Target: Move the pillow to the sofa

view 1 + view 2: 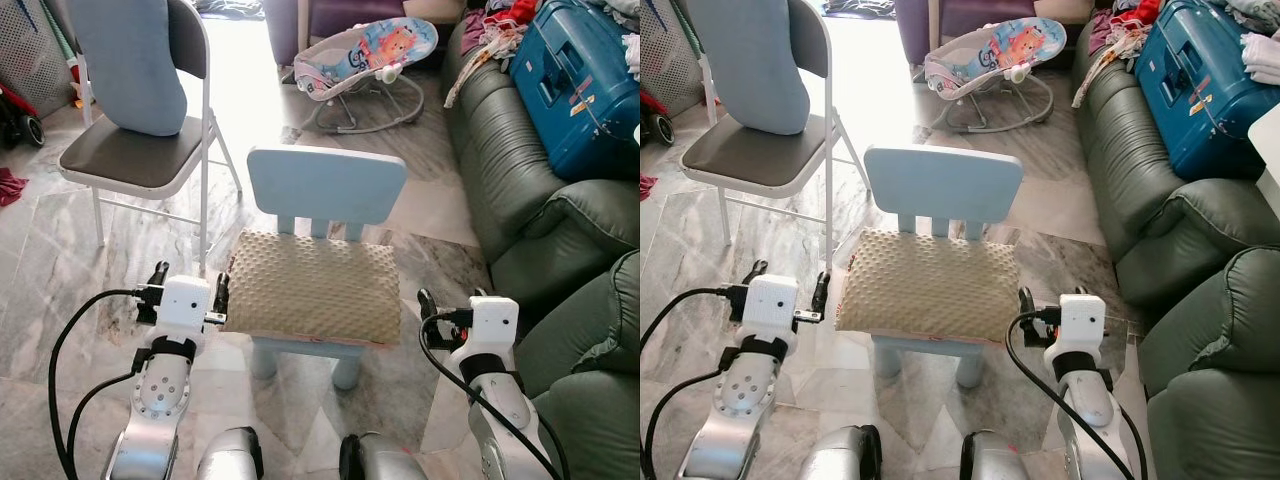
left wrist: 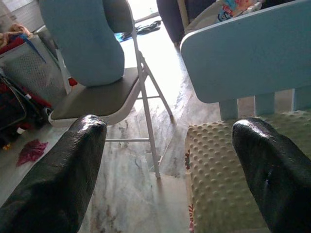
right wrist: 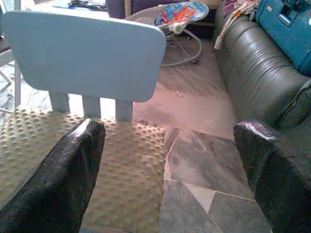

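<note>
A beige dotted pillow (image 1: 310, 285) lies flat on the seat of a small light-blue child's chair (image 1: 325, 185) straight ahead. My left gripper (image 1: 190, 287) hovers open at the pillow's left end. In the left wrist view one finger (image 2: 272, 174) is over the pillow (image 2: 218, 170) and the other (image 2: 63, 170) is over bare floor. My right gripper (image 1: 452, 305) stands open at the pillow's right end, with one finger (image 3: 63, 179) above the pillow (image 3: 126, 165) and the other (image 3: 277, 170) toward the sofa. The dark green leather sofa (image 1: 520, 200) runs along the right.
A blue suitcase (image 1: 575, 80) and clothes lie on the sofa's far end. A metal folding chair (image 1: 140, 155) with a light-blue cushion (image 1: 130, 60) stands at the back left. A baby bouncer (image 1: 365, 60) sits behind. Marble floor separates child's chair and sofa.
</note>
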`<state>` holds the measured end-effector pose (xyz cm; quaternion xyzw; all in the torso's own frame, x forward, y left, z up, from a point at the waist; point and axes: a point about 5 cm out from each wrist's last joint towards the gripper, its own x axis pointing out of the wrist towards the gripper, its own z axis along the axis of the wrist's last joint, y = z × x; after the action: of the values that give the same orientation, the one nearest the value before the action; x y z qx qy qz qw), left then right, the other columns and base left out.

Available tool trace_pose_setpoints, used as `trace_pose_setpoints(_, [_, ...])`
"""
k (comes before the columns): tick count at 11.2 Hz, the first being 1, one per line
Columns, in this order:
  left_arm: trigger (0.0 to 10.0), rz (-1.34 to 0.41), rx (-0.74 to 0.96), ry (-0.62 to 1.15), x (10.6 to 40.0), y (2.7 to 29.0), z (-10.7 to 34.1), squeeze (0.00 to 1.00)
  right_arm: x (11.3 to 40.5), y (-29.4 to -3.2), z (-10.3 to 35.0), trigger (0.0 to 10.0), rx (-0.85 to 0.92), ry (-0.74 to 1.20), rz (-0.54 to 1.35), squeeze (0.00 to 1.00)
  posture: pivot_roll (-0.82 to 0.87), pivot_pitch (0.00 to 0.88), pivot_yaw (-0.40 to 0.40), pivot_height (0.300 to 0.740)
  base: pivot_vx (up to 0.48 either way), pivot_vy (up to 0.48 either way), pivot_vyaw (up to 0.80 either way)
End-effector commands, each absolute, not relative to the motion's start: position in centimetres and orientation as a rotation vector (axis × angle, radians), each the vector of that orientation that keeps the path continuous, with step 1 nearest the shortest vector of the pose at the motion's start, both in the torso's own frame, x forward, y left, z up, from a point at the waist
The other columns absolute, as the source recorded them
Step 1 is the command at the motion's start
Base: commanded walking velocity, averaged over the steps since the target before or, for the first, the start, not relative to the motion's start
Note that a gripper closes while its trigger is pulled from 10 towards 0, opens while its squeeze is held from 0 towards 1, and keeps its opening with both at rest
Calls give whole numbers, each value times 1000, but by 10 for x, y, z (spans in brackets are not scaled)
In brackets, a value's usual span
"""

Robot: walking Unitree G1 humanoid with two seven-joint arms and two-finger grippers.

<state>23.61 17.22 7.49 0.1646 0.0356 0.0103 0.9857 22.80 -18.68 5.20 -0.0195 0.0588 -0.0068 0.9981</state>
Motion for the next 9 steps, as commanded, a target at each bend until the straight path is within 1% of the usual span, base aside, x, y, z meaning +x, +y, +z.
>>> trace_pose_setpoints(1, [10000, 9, 333, 82, 237, 171, 73, 0, 229, -188, 53, 10000, -42, 120, -19, 0, -23, 99, -27, 735, 0, 0, 0])
trace_pose_setpoints(3, [10000, 8, 330, 51, 245, 165, 78, 0, 230, -186, 52, 10000, -38, 121, -11, 0, -20, 106, -32, 700, 0, 0, 0])
trace_pose_setpoints(6, [10000, 20, 332, 44, 246, 167, 80, 0, 231, -183, 53, 10000, -34, 120, 3, 0, -21, 120, -40, 645, 0, 0, 0])
trace_pose_setpoints(7, [10000, 21, 332, 45, 246, 167, 80, 0, 231, -183, 52, 10000, -33, 122, 5, 0, -21, 123, -40, 635, 0, 0, 0])
trace_pose_setpoints(8, [10000, 21, 333, 49, 245, 167, 79, 0, 232, -182, 52, 10000, -30, 120, 7, 0, -23, 135, -40, 615, 0, 0, 0])
trace_pose_setpoints(9, [10000, 20, 339, 42, 246, 166, 81, 0, 235, -181, 54, 10000, -26, 115, 13, 0, -23, 140, -32, 615, 0, 0, 0])
